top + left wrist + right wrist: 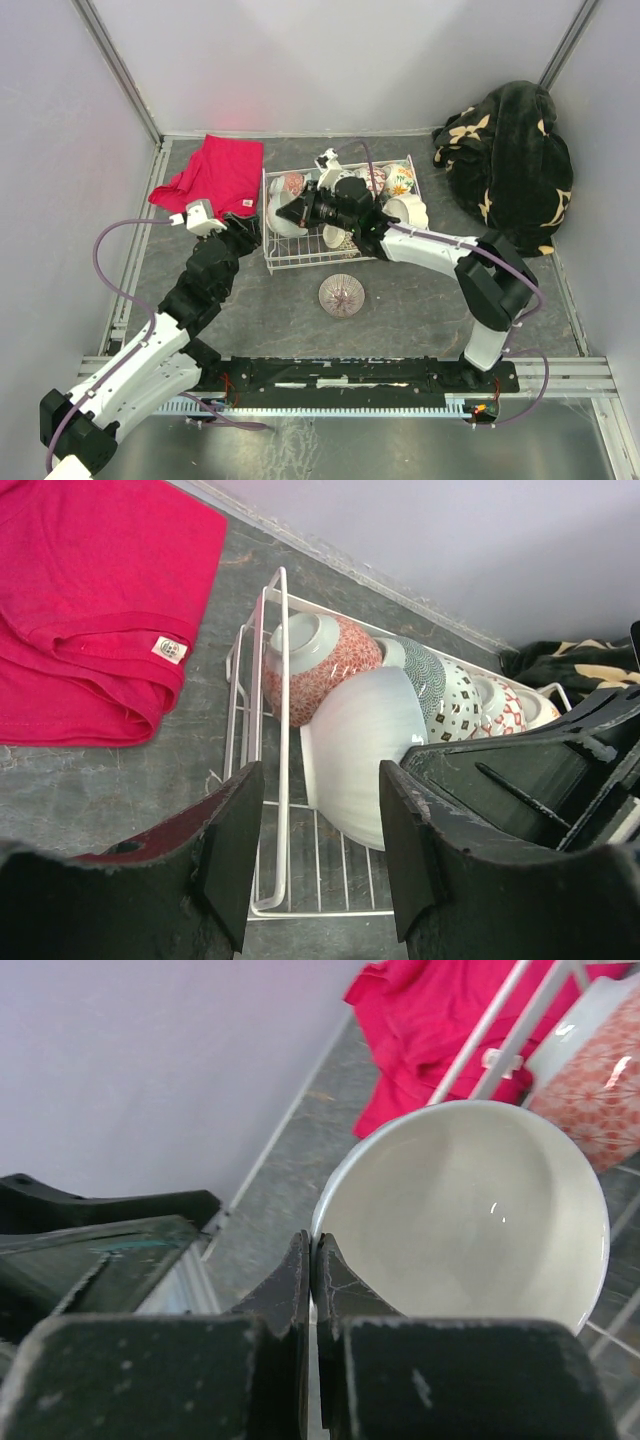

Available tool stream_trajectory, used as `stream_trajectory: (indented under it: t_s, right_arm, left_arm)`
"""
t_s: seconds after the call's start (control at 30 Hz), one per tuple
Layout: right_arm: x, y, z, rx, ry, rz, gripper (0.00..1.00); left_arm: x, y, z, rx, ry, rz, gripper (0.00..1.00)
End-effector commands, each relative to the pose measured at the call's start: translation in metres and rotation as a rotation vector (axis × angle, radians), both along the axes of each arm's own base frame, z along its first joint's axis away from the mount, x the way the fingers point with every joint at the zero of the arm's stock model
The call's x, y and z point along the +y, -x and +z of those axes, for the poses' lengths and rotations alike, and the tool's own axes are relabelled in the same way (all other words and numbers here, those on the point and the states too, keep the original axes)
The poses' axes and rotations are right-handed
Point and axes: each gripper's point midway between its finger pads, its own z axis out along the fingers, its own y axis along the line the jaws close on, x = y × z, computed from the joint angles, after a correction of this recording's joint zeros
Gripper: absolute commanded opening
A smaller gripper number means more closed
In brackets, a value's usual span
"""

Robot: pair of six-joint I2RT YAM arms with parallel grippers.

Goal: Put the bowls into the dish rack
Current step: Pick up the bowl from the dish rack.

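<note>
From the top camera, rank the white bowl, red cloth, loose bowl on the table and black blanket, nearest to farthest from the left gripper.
1. White bowl, at the left end of the rack, right beside the left gripper.
2. Red cloth, back left of it.
3. Loose bowl, alone in front of the rack.
4. Black blanket, far right corner.

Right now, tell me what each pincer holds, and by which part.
Right pincer pinches the white bowl by its rim. Left pincer is open, holding nothing.
</note>
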Motion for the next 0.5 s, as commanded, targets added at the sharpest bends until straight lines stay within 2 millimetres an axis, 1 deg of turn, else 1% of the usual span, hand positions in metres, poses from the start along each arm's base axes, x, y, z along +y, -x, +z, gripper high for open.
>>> stream_trajectory:
  t_s: [0.0,0.13,0.2,0.47]
  right_arm:
    - [0.013,0.005,0.064,-0.062,-0.331,0.033,0.02]
    - [0.010,0.000,0.042,-0.032,-0.397,-0.010,0.02]
    - [0.009,-0.001,0.035,-0.022,-0.438,-0.021,0.02]
    - [-0.001,-0.010,0.011,0.019,-0.569,-0.108,0.02]
  left_arm:
    - [-0.002,-0.002,0.008,-0.030,0.053,0.005,0.56]
    - [-0.002,-0.001,0.009,-0.031,0.054,0.005,0.56]
    - [-0.003,-0.002,0.009,-0.031,0.055,0.001,0.56]
    - [-0.004,-0.002,0.009,-0.030,0.054,-0.002,0.55]
